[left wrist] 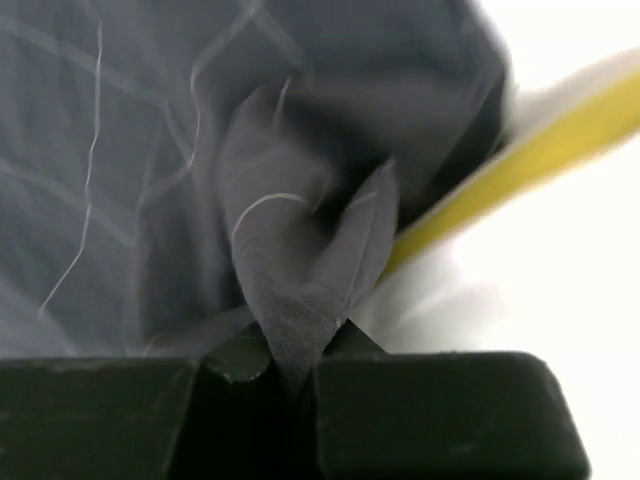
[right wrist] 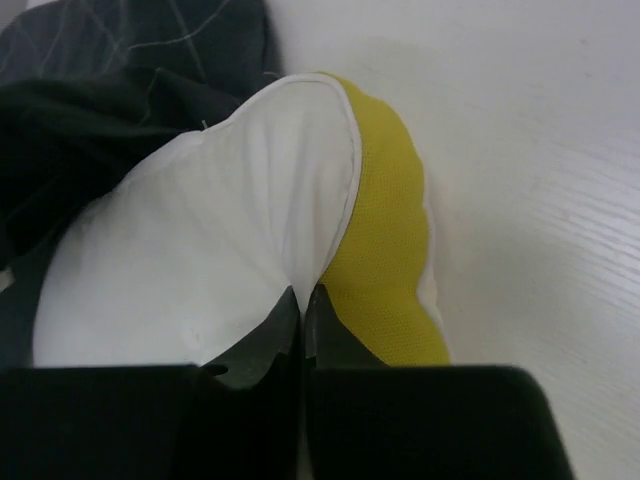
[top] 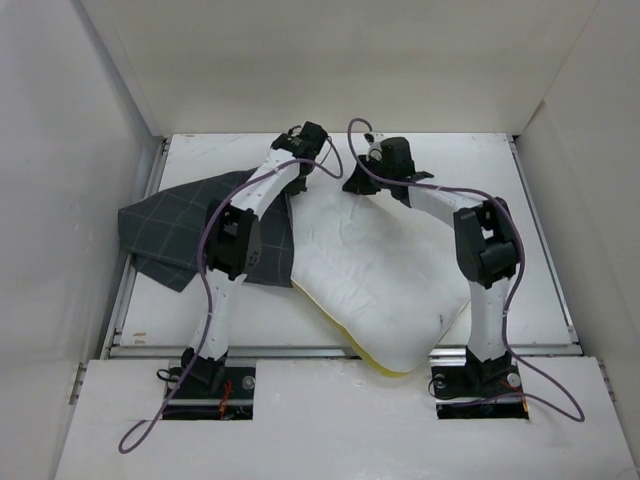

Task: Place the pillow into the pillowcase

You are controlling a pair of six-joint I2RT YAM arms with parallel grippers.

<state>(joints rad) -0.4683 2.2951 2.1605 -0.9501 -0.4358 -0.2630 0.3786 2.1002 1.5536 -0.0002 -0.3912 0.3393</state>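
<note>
Your left gripper (left wrist: 296,352) is pinching a bunched fold of the dark charcoal-grey, pale-gridded cloth pillowcase (top: 172,228), jaws closed tight on it. Your right gripper (right wrist: 303,312) is clamping a corner of the plump white pillow with the yellow edge (top: 375,270), which is lying mid-table, its left side touching the pillowcase.

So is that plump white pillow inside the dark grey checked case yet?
Out: the plump white pillow lies bare on the table, beside the dark grey checked cloth pillowcase.
</note>
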